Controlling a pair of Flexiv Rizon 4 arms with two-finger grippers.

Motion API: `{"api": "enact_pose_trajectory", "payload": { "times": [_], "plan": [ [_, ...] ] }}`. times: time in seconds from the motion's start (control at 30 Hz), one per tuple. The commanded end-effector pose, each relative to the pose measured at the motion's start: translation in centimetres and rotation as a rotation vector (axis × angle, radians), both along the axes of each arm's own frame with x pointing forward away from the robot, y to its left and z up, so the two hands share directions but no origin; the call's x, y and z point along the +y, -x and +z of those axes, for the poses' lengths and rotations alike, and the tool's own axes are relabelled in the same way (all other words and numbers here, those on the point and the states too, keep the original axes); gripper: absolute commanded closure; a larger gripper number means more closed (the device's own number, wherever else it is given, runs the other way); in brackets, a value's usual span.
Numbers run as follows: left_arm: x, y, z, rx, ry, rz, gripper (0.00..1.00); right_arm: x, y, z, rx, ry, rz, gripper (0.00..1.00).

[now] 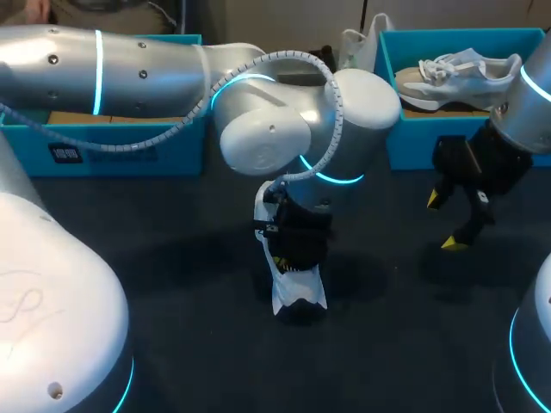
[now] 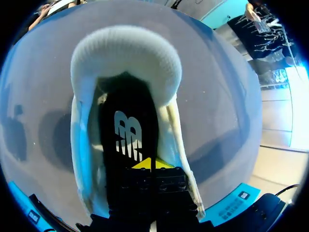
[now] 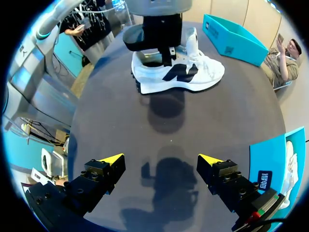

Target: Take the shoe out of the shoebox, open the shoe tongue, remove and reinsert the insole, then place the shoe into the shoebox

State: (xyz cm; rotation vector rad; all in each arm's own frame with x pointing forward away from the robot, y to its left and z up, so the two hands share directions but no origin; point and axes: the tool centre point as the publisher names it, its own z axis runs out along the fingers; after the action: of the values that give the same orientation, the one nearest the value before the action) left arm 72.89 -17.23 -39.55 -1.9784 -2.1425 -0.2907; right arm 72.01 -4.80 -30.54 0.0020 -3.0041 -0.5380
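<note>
A white sneaker (image 1: 298,291) (image 3: 179,75) with a dark side logo stands on its sole in the middle of the dark table. Coming in from the left, my left gripper (image 1: 288,256) (image 2: 152,163) (image 3: 161,46) reaches down into the shoe's heel opening. It is shut, its yellow tips resting on the black insole (image 2: 128,128) that lies inside the shoe (image 2: 125,53). My right gripper (image 1: 443,222) (image 3: 161,162) hangs open over bare table to the right of the shoe, with nothing between its fingers.
A teal shoebox (image 1: 413,142) (image 3: 275,166) at the back right holds a second pale sneaker (image 1: 456,73). Another teal box (image 1: 112,151) (image 3: 234,34) stands at the back left, partly behind my left arm.
</note>
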Motion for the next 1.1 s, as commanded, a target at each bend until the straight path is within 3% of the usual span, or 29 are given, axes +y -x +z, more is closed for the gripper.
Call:
{"api": "enact_pose_trajectory", "payload": {
  "times": [0.03,0.4,0.6,0.93,1.1],
  "plan": [
    [0.8,-0.2,-1.4,0.012,0.038,0.013,1.0,0.1,0.0,0.0,-0.001,0.004,-0.001,0.0],
    [0.1,-0.7,-2.3,0.068,0.216,0.087,1.0,0.1,0.0,0.0,-0.001,0.004,-0.001,0.0],
    [-0.6,-0.4,-0.9,0.072,0.242,0.064,1.0,0.1,0.0,0.0,-0.001,0.004,-0.001,0.0],
    [-1.4,1.3,1.8,0.079,0.185,-0.01,1.0,0.1,0.0,0.0,-0.001,0.004,-0.001,0.0],
    [-2.5,2.2,2.1,0.116,0.256,-0.023,1.0,0.1,0.0,0.0,-0.001,0.004,-0.001,0.0]
  ]
}}
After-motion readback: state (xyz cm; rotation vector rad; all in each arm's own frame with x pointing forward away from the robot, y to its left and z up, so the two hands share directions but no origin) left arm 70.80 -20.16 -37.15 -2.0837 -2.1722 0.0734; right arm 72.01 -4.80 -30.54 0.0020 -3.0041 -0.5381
